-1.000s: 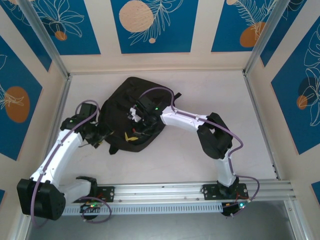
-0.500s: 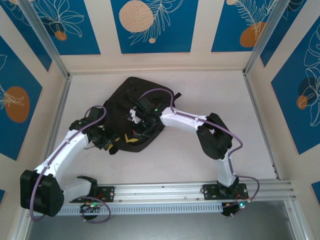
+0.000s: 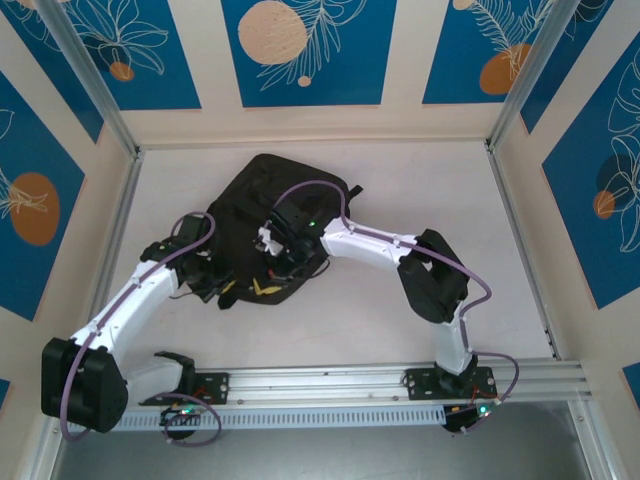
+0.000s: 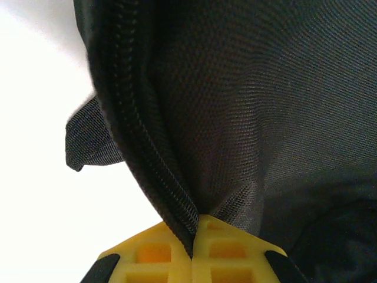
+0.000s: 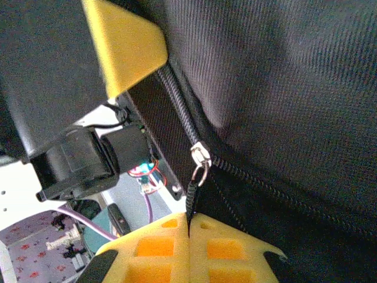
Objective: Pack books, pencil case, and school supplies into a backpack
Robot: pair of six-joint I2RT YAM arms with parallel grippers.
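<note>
The black backpack (image 3: 262, 205) lies flat at the table's middle-left. My left gripper (image 3: 227, 289) is at its near-left edge; in the left wrist view its yellow fingers (image 4: 153, 253) are shut on the backpack's zip edge (image 4: 147, 153), pinching zipper tape and fabric. My right gripper (image 3: 264, 285) reaches over the bag's near part. In the right wrist view the right gripper (image 5: 189, 218) is shut on the black zipper pull cord (image 5: 191, 197), which hangs from the metal slider (image 5: 200, 155). The books, pencil case and school supplies are hidden.
The left gripper's yellow finger (image 5: 126, 41) and black wrist show just beyond the slider in the right wrist view. Bare white table (image 3: 400, 170) surrounds the bag. Metal posts and patterned walls bound the cell, with the base rail (image 3: 330, 385) along the near edge.
The left arm swung right to the backpack's near-left edge and its gripper closed on the zip edge. The right gripper kept its hold and shifted slightly toward the near side.
</note>
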